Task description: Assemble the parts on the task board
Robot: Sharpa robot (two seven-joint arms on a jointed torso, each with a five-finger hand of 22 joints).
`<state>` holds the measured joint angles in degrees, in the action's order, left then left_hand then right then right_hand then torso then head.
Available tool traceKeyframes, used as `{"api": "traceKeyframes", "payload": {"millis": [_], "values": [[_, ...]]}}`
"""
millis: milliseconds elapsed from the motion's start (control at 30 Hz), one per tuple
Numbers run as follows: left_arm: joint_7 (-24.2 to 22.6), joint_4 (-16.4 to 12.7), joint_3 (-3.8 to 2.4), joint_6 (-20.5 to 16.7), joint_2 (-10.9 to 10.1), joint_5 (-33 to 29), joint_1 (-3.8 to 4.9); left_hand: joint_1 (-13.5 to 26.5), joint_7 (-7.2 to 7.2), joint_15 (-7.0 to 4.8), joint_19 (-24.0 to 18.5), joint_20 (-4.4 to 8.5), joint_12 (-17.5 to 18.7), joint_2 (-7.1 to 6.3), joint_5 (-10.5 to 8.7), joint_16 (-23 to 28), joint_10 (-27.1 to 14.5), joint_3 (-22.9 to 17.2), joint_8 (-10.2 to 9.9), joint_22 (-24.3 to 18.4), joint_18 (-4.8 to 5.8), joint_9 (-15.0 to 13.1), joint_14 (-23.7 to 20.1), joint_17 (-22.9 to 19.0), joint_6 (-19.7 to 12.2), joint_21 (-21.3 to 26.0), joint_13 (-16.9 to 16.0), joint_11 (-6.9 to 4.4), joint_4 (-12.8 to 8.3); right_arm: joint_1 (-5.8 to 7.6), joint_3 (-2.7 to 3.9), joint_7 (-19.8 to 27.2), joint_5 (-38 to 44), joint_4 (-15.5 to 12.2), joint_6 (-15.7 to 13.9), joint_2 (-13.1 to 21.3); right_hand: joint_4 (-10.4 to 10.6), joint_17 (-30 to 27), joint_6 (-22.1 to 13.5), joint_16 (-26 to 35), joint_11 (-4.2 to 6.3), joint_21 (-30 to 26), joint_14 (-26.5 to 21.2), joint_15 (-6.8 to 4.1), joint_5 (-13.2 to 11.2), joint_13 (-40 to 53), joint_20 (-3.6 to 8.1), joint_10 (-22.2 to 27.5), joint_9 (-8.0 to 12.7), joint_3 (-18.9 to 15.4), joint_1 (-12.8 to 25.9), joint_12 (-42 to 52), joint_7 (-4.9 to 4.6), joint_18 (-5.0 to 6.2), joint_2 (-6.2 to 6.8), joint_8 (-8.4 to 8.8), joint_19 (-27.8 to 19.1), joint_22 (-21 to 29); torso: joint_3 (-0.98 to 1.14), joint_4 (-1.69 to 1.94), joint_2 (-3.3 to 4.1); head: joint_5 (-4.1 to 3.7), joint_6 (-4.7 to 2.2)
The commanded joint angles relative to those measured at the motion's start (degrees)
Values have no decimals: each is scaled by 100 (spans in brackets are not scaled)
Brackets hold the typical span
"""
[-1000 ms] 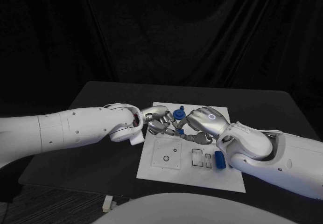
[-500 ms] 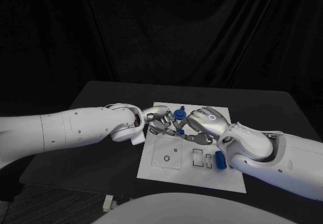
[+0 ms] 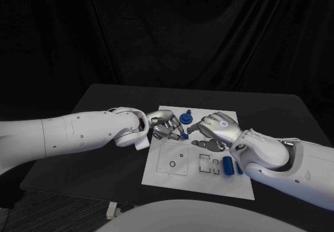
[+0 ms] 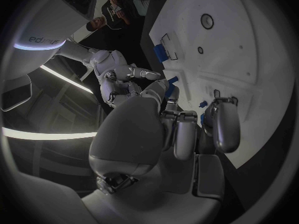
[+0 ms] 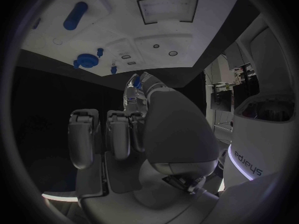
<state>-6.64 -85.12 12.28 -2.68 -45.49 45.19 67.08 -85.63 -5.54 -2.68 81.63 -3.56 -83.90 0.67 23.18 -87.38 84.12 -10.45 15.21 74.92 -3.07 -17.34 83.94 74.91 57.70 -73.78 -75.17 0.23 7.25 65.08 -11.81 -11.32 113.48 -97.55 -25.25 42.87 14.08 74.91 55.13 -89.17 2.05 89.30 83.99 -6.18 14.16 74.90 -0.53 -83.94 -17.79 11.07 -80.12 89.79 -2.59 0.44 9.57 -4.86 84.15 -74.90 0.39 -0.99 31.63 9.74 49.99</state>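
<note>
status: assembly partly done, judged from the layout. a round blue flanged part [image 3: 186, 117] stands at the far end of the flat white rectangular task board [image 3: 167, 180], and small blue pegs [image 5: 99, 51] stand near it. an oblong blue part [image 3: 228, 166] lies loose at the board's right edge; rectangular slots [image 3: 204, 163] beside it are unfilled. the silver left hand [image 3: 164, 126] pinches a small blue piece [image 3: 184, 136] over the board. the silver right hand [image 3: 214, 129] hovers, fingers curled, holding nothing.
</note>
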Motion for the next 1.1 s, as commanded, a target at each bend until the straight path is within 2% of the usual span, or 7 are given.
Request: {"api": "traceKeyframes", "payload": {"millis": [33, 400, 533, 733, 800, 900, 1100], "values": [[319, -9, -6, -80, -11, -64, -9, 94, 87, -33, -32, 18, 29, 72, -52, 12, 207, -312, 230, 1037, -50, -203, 428, 1223, 24, 40, -1010, -22, -178, -12, 3, -68, 224, -62, -26, 114, 24, 1338, -30, 9, 27, -28, 565, -25, -14, 1510, 32, -606, 5, -1, 13, 21, -2, -16, 36, 18, 524, -1473, 2, -2, -2, 3, 1], [748, -54, -8, -98, -83, -21, -4, 420, 84, -13, -96, -2, 129, 173, -54, 49, 131, -672, 325, 1007, -72, -254, 399, 1183, -94, 146, -940, -8, -63, 1, 3, -117, 244, -282, -218, 649, 49, 1330, -13, 13, 25, -32, 564, -25, -31, 1510, 33, -606, 8, 1, 21, 21, -5, -15, 17, 12, 522, -1472, 3, -2, 0, -37, 1], [971, -130, -10, -55, -143, 21, 43, 542, 100, -22, -94, 4, 126, 59, -34, 44, 125, -924, 416, 1009, -73, -292, 400, 1186, -89, 137, -943, -20, -116, 17, 2, -138, 245, -295, -214, 770, 61, 1331, -1, 13, 25, -37, 564, -24, -36, 1510, 33, -606, 8, 3, 24, 21, -5, -14, 8, 7, 519, -1470, 3, -2, -1, -83, 1], [1791, -253, -12, 421, -217, 64, 329, 890, 126, -33, -65, 18, 97, -25, 59, -1, 144, -1332, 570, 1022, -64, -357, 430, 1230, -82, 84, -963, -46, -110, 38, 2, -171, 246, -329, -118, 927, 88, 1316, 35, 21, 23, -49, 561, -23, -51, 1510, 33, -606, 8, 13, 22, 21, -3, -11, -18, -9, 512, -1465, 5, -7, -7, -147, 1], [2136, -302, -12, 624, -226, 101, 465, 1010, 139, -39, -71, 26, 128, -39, 94, -3, 123, -1472, 639, 1019, -67, -401, 430, 1231, -83, 93, -941, -59, -94, 42, 2, -176, 246, -346, -80, 961, 89, 1314, 42, 22, 24, -60, 560, -23, -52, 1510, 33, -606, 8, 17, 15, 21, -2, -7, -23, -12, 505, -1461, 9, -17, -13, -160, 1], [2670, -350, -12, 940, -189, 139, 700, 1315, 186, -74, -88, 50, 162, -83, 379, 0, 102, -1745, 899, 1007, -75, -605, 428, 1226, -89, 128, -915, -88, -40, 46, 2, -175, 246, -367, -31, 994, 107, 1304, 89, 27, 29, -68, 558, -25, -7, 1510, 33, -606, 9, 44, -12, 21, 7, -5, -62, -31, 500, -1459, 16, -25, -15, -176, 1], [3411, -280, -13, 1438, 22, 242, 1064, 1394, 196, -88, -83, 62, 178, -114, 483, 8, 95, -1884, 1018, 1005, -74, -733, 423, 1216, -158, 131, -902, -98, -122, 51, 2, -171, 246, -414, 16, 1024, 114, 1301, 97, 29, 31, -80, 557, -25, 6, 1510, 34, -606, 11, 49, -14, 21, 10, -2, -69, -33, 493, -1454, 12, -13, -5, -214, 1]]}}
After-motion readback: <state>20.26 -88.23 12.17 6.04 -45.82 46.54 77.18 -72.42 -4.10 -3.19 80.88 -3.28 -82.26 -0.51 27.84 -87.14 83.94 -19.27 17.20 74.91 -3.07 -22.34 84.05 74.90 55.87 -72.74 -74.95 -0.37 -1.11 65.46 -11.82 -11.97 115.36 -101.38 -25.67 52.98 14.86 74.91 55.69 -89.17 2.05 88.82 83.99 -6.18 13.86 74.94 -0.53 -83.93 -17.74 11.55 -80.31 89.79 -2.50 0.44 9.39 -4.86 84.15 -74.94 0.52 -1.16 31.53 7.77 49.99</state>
